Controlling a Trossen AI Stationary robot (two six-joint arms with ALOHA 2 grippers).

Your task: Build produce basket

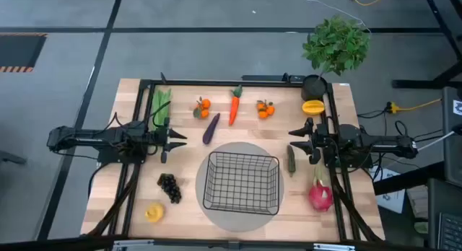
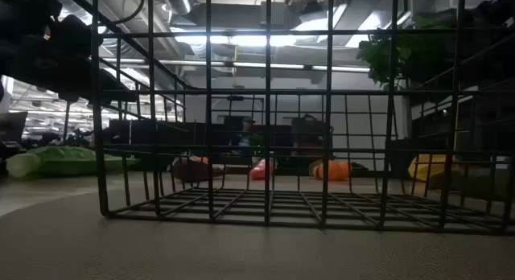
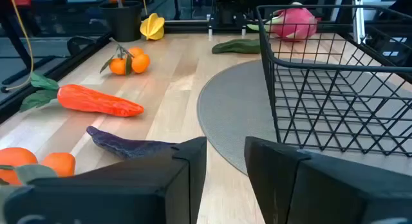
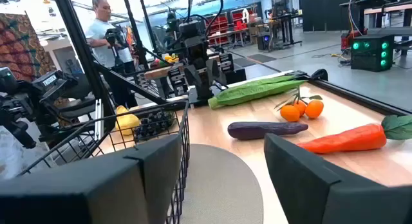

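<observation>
From above, the black wire-mesh basket [image 1: 242, 182] sat empty on a round grey mat [image 1: 216, 208] at the middle of the wooden desk [image 1: 137, 208]. Along the far side lay a long green husk [image 1: 160, 104], an orange cluster [image 1: 202, 106], a carrot [image 1: 234, 107], a second orange cluster [image 1: 265, 109] and a yellow star fruit, with a purple eggplant [image 1: 211, 128] just in front of the carrot. Dark grapes [image 1: 170, 187] and a yellow fruit [image 1: 154, 212] lay left of the basket; a small cucumber [image 1: 291, 159] and a pink dragon fruit [image 1: 320, 196] lay to its right. The left gripper [image 1: 177, 141] hung over the desk left of the basket and the right gripper [image 1: 297, 139] right of it, both holding nothing. A potted plant [image 1: 334, 47] stood at the far right corner.

From desk height, the basket's mesh [image 2: 265, 135] filled the view, with the husk [image 2: 64, 161], carrot [image 2: 261, 170], oranges [image 2: 331, 170] and star fruit showing blurred behind it.

In the left wrist view, the left gripper [image 3: 225, 161] had its jaws set narrowly apart, empty, above the mat's edge [image 3: 219, 114]. Beyond lay the eggplant [image 3: 132, 145], carrot [image 3: 96, 100], oranges [image 3: 129, 62], star fruit, cucumber [image 3: 237, 47] and dragon fruit [image 3: 295, 23], beside the basket [image 3: 335, 95].

In the right wrist view, the right gripper [image 4: 222, 166] had its jaws spread wide, empty. Ahead lay the eggplant [image 4: 267, 129], carrot [image 4: 344, 139], oranges [image 4: 302, 110], husk [image 4: 257, 91], grapes [image 4: 153, 124] and yellow fruit [image 4: 127, 119], and a person [image 4: 103, 31] stood in the room behind.
</observation>
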